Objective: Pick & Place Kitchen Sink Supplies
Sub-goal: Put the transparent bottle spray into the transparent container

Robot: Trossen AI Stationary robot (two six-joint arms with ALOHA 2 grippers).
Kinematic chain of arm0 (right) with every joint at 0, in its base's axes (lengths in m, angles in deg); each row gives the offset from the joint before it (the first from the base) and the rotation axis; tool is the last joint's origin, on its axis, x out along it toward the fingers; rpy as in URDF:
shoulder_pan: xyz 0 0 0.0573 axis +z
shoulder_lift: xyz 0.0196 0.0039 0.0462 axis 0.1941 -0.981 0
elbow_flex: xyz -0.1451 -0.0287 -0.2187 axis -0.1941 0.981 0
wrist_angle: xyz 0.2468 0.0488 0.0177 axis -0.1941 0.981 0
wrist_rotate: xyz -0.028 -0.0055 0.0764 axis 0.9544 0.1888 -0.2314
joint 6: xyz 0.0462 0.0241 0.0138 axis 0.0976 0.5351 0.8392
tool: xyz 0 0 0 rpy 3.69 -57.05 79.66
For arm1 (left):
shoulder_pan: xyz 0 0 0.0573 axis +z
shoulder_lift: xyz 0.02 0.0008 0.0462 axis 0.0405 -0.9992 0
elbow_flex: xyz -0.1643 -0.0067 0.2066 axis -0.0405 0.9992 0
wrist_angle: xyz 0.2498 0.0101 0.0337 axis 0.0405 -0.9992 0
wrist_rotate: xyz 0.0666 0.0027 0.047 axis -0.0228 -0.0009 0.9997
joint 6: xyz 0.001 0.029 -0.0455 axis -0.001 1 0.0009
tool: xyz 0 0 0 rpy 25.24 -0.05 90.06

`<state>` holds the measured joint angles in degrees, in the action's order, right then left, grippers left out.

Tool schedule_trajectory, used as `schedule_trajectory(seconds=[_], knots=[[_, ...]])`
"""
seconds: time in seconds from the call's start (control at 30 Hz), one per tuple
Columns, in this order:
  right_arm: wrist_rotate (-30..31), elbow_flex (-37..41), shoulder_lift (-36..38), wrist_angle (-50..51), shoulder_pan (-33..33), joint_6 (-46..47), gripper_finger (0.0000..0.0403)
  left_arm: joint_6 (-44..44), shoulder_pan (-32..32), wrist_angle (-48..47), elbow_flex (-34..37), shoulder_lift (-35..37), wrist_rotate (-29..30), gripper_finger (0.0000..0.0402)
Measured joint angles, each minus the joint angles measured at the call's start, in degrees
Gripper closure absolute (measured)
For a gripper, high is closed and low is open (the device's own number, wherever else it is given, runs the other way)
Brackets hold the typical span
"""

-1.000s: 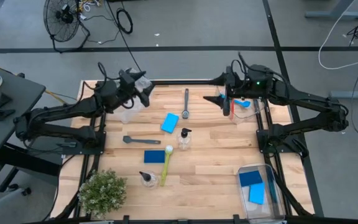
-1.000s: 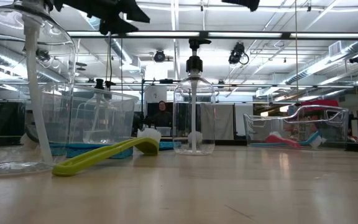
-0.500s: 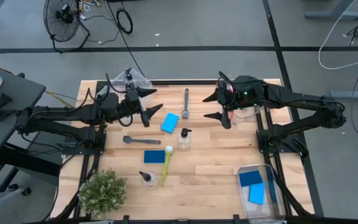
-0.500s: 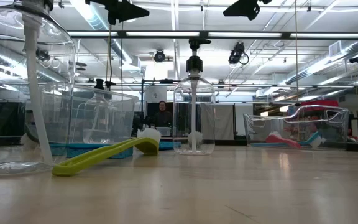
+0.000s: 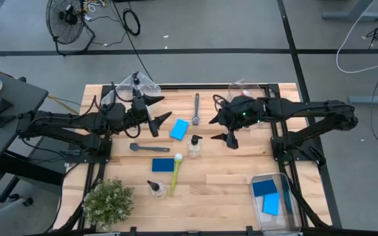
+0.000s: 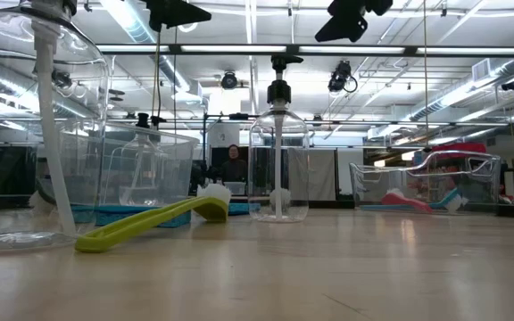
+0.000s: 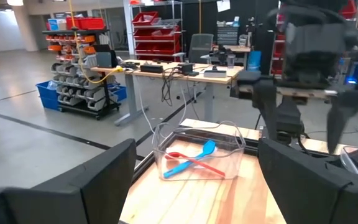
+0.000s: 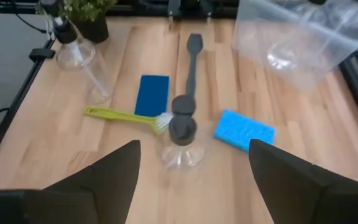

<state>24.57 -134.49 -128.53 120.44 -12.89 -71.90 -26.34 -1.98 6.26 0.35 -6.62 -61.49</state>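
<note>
Hovering above the table's middle, the right gripper (image 5: 228,126) is keeping its fingers spread and empty, probably to come down on the bottle (image 5: 194,146) that is standing just left of it. The left gripper (image 5: 153,111) is also spread wide, holding nothing, near the light blue sponge (image 5: 180,128). Other supplies are lying loose: a dark blue sponge (image 5: 163,164) touching the yellow-green brush (image 5: 174,173), two grey utensils (image 5: 196,108), and a second bottle (image 5: 155,189) by the plant (image 5: 108,202). A near right bin (image 5: 287,210) is holding blue sponges; a far right bin (image 7: 197,155) is holding a blue and a red brush.
</note>
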Motion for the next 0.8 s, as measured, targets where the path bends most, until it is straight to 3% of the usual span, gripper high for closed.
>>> schedule_trajectory(seconds=[0.13, 0.27, 0.53, 0.8], knots=[[1.13, 1.37, -1.31, -1.16, 1.35, 1.58, 0.0101, 0.0, 0.0, 0.0, 0.0, 0.0, 0.09, 0.0061], [2.36, 8.53, -1.12, -9.0, 2.47, 4.66, 0.0101, -0.02, 0.0, 0.02, 0.0, 0.0, 0.27, 0.006], [3.95, 24.46, -1.0, -38.87, 3.25, 7.72, 0.0101, 0.01, 0.0, 0.21, 0.0, 0.0, 1.14, 0.0061], [5.89, 34.26, -1.28, -55.52, 3.18, 5.04, 0.0101, 0.28, 0.02, 0.28, 0.0, 0.0, 1.18, 0.006]])
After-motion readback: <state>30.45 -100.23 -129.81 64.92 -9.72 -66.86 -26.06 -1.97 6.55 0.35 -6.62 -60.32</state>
